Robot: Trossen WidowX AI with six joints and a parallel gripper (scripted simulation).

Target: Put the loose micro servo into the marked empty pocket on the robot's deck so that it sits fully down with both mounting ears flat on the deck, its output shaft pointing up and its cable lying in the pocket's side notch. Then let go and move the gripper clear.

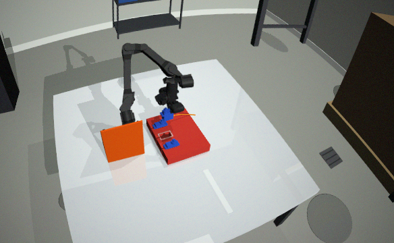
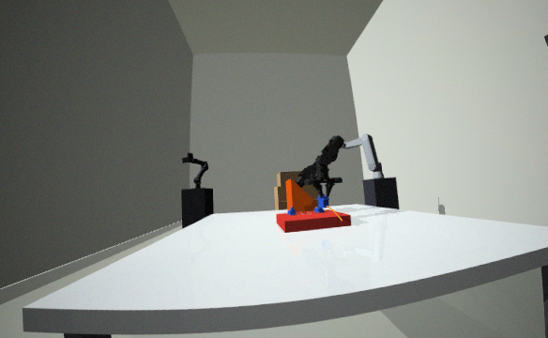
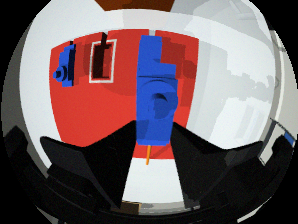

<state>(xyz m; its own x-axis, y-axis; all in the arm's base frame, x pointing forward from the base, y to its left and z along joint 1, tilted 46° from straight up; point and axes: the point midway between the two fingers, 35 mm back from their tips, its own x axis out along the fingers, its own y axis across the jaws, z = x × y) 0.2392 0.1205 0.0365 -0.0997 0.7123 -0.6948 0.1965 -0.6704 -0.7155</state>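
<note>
My gripper is shut on the loose blue micro servo, held above one end of the red deck. Its round top faces the wrist camera. Its orange cable sticks out away from the pocket notches. The empty pocket, outlined in white, lies to the side of the held servo. A seated servo is partly hidden behind the held one in the wrist view.
Another seated servo lies beyond the pocket. An upright orange panel stands beside the deck's notched side. The deck rests on the white table.
</note>
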